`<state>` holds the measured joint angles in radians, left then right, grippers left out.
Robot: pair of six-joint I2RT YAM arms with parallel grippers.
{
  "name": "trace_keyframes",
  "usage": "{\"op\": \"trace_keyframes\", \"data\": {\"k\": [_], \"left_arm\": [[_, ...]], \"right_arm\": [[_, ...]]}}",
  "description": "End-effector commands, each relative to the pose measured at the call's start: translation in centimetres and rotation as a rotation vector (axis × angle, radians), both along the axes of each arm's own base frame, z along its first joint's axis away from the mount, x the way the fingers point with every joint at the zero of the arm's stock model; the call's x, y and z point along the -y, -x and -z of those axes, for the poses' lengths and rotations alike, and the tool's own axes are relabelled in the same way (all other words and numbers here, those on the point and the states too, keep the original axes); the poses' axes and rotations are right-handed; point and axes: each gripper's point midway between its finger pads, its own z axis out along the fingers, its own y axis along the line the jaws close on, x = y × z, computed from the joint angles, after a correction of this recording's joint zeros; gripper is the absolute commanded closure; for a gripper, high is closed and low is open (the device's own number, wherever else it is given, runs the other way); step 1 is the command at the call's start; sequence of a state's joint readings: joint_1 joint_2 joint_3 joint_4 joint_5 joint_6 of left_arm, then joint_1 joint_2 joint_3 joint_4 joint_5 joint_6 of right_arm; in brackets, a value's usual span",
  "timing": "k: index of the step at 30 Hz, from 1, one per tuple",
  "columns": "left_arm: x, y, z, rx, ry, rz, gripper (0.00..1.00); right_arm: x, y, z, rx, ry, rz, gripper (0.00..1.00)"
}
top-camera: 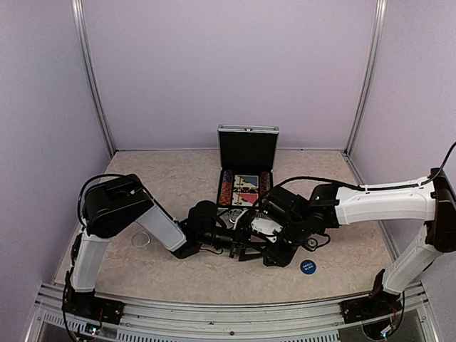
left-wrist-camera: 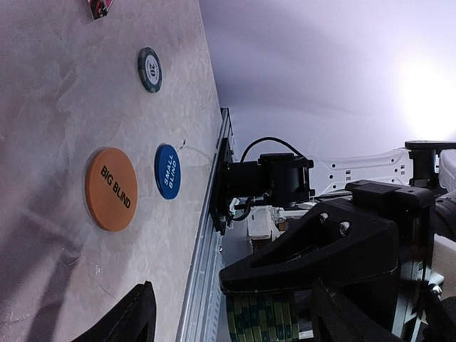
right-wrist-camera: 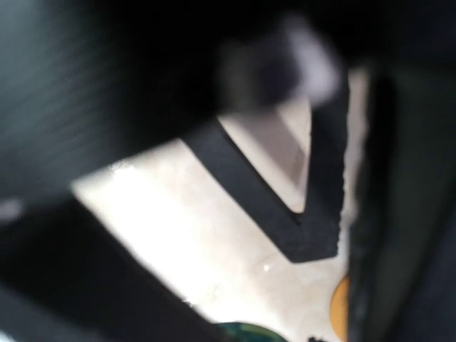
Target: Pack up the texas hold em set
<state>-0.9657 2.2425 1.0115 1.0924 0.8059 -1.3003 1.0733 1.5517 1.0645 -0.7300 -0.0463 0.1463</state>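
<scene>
Green chip stack (left-wrist-camera: 260,320) sits between the spread fingers of our left gripper (left-wrist-camera: 231,303). Right gripper (top-camera: 269,257) we can't call. Briefcase (top-camera: 247,149) is just above, frame centre.

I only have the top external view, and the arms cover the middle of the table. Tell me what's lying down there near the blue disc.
Observer: The left wrist view shows an orange disc printed BIG BLIND. It lies flat on the table beside the blue disc, with a gap between them.
Operator: Now list any loose chips.
Observer: One green chip marked 20 lies flat by itself, farther along from both discs.
Operator: Look for more chips.
Observer: A stack of green-and-white chips shows at the bottom edge of that view. I cannot tell what holds it.
</scene>
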Motion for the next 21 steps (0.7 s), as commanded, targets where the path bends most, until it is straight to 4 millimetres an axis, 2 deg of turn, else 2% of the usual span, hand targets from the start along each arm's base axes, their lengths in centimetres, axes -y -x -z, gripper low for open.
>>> {"op": "trace_keyframes", "data": {"k": [1, 9, 15, 21], "left_arm": [[-0.2, -0.1, 0.5, 0.001, -0.031, -0.039, 0.27], [-1.1, 0.0, -2.1, 0.025, 0.029, -0.051, 0.21], [-0.4, 0.5, -2.7, 0.033, 0.047, -0.018, 0.22], [-0.9, 1.3, -2.9, 0.039, 0.056, 0.001, 0.24]], "right_arm": [[-4.9, 0.0, -5.5, 0.080, -0.240, -0.084, 0.73], [-4.8, 0.2, -5.4, 0.070, -0.245, -0.085, 0.73], [-4.9, 0.1, -5.2, 0.071, -0.237, -0.083, 0.73], [-4.5, 0.1, -4.9, 0.072, -0.219, -0.086, 0.73]]}}
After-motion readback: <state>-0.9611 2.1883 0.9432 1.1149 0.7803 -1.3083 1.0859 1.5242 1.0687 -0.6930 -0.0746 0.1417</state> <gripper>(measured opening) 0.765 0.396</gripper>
